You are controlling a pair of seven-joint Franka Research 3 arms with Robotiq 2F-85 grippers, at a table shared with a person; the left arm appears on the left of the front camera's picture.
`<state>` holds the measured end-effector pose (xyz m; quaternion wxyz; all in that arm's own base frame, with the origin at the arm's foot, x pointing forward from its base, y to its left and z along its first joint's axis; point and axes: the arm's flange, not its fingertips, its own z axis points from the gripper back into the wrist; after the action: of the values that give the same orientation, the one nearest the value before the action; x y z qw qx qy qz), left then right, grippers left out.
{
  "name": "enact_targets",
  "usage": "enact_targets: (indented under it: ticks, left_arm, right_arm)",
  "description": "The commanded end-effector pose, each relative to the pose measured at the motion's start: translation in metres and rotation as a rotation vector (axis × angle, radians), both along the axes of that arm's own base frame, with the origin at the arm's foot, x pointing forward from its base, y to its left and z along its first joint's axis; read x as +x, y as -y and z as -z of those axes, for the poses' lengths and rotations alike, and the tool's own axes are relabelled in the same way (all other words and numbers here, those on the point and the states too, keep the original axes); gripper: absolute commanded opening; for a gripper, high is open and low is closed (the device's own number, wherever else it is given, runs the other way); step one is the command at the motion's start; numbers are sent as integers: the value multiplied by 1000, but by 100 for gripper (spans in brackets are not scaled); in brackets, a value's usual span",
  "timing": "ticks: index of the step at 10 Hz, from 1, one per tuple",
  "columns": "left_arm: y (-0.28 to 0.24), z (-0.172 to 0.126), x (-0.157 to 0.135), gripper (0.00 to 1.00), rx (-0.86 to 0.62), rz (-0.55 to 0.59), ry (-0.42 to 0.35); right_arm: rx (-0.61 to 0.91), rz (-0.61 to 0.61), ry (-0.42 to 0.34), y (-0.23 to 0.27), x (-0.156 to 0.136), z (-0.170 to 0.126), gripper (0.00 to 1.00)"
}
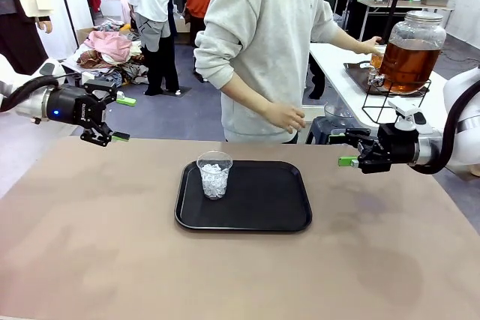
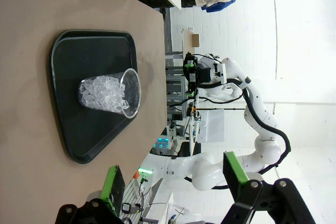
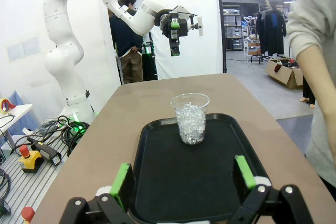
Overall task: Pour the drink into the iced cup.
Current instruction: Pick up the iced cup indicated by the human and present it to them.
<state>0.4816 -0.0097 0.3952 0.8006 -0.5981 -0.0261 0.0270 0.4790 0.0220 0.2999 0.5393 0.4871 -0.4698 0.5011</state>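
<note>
The iced cup (image 1: pixel 214 175), a clear plastic cup filled with ice, stands upright on the left part of a black tray (image 1: pixel 262 200) mid-table. The drink (image 1: pixel 409 63) is amber liquid in a big glass jar with a metal lid, on a wire stand on a side table at back right. A person's hand (image 1: pixel 373 46) is at a small glass of amber liquid beside the jar. My left gripper (image 1: pixel 122 118) hovers open above the table's far left edge. My right gripper (image 1: pixel 343 148) hovers open at the far right, pointing at the tray. The wrist views show the iced cup (image 2: pixel 110 93) (image 3: pixel 190 117) well ahead of the open fingers.
The person in a grey sweatshirt (image 1: pixel 262 43) stands at the far edge, with the other hand (image 1: pixel 285 116) hanging just beyond the table behind the tray. The white side table (image 1: pixel 337 73) carries the jar's stand (image 1: pixel 390 99). Brown tabletop (image 1: pixel 112 245) surrounds the tray.
</note>
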Motion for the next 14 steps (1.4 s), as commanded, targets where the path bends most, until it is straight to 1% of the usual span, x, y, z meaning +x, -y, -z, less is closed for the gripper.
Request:
enact_targets:
  ticks: [1, 14]
  left_arm:
    - [0, -1, 0, 100, 0, 2, 1]
    - [0, -1, 0, 100, 0, 2, 1]
  right_arm:
    - [-1, 2, 6, -1, 1, -2, 100]
    - [-1, 2, 6, -1, 1, -2, 100]
